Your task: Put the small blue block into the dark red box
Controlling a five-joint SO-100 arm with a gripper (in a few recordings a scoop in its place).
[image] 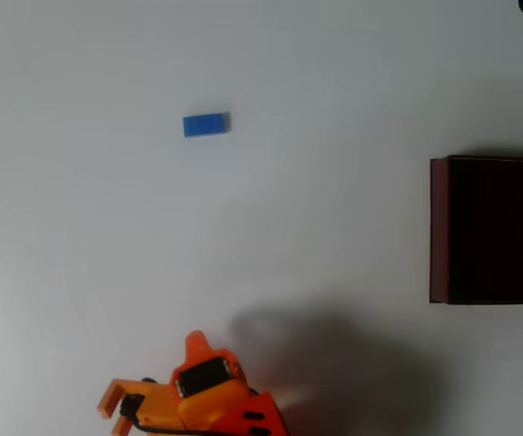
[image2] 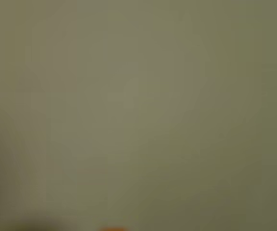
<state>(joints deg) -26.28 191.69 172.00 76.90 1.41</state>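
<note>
On white table [image: 80,227], small blue block [image: 206,124] upper left, dark red box [image: 439,229] right, orange pincer [image: 152,372] bottom, grip unclear, no writing legible.

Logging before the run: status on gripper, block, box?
Gripper at bottom edge of overhead view, empty, fingers' state unclear. Small blue block lies alone on white table. Dark red box at right; path unobstructed.

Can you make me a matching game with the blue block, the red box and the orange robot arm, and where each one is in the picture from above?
Things:
1. small blue block
2. dark red box
3. orange robot arm

Places in the overhead view:
A. bottom edge, left of the middle
B. upper left part of the table, lying alone
C. right edge, partly cut off

Pairs: 1-B, 2-C, 3-A
</note>
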